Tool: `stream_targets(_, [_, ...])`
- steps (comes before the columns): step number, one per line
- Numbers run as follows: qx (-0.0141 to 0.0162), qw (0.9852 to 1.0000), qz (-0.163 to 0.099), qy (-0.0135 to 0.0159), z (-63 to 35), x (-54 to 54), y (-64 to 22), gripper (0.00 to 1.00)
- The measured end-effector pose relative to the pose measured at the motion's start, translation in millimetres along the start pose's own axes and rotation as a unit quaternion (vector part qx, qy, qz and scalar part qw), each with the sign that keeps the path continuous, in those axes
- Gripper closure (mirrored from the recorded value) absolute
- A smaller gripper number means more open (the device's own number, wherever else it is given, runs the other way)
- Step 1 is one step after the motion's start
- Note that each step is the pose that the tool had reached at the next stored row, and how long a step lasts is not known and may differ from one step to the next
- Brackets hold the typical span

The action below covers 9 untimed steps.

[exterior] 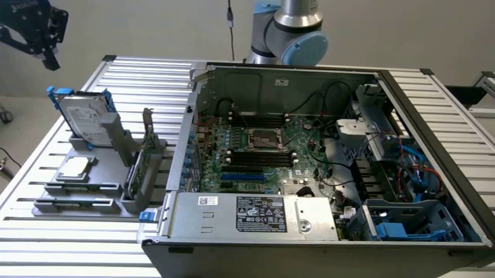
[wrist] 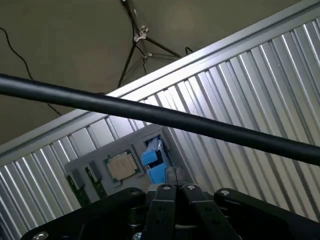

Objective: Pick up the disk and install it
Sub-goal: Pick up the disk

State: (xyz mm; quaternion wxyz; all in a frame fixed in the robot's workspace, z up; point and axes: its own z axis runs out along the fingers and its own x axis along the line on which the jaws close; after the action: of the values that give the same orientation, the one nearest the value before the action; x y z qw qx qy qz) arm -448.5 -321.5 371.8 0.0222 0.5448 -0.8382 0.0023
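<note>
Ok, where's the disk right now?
On the exterior view's left, the disk stands tilted in the grey holder, beside the open computer case, near the square chip.

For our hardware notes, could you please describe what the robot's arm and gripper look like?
The arm is a silver-grey tube with black-ringed joints and a round pale blue joint cap. The gripper is matt black, with angular linked fingers fixed by silver screws; white lettering on its body is not legible. A thick black cable runs past the wrist camera.
</note>
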Motion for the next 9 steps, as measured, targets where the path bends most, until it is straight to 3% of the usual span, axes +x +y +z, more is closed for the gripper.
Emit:
stream_targets(5, [0.0039,0.9991,-0.042,0.0058,0.0,0.0,0.0,0.89])
stream_targets(9, [0.0066,0.9969,-0.078,0.0092,0.0,0.0,0.0,0.89])
